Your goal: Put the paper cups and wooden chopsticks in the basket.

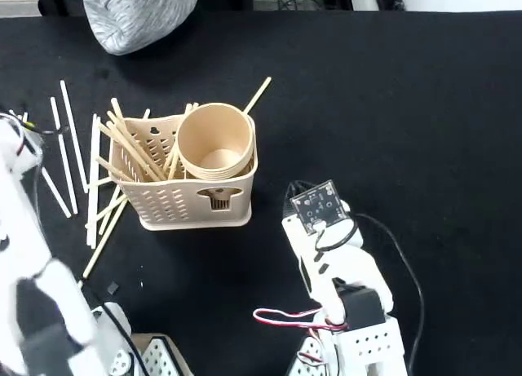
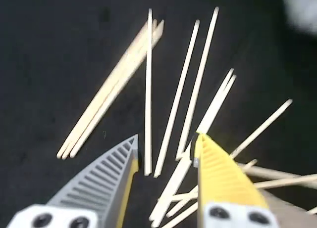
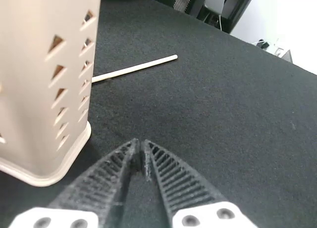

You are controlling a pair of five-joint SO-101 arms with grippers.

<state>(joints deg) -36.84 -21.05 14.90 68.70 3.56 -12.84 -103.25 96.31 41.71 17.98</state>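
Black desk [image 1: 408, 107] is strewn with chopsticks [image 2: 148, 89] beneath the spread left claw [image 2: 167, 139], seemingly poised to pick; the right claw [image 3: 140, 144] is held pressed together beside the basket [image 3: 44, 89].

Soft, even light over the matte black table [image 1: 424, 107]. Shadow beside the basket [image 3: 44, 89] is weak. The room beyond [image 3: 292, 20] glares white.

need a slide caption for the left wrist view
Open left gripper above loose wooden chopsticks scattered on the black table.
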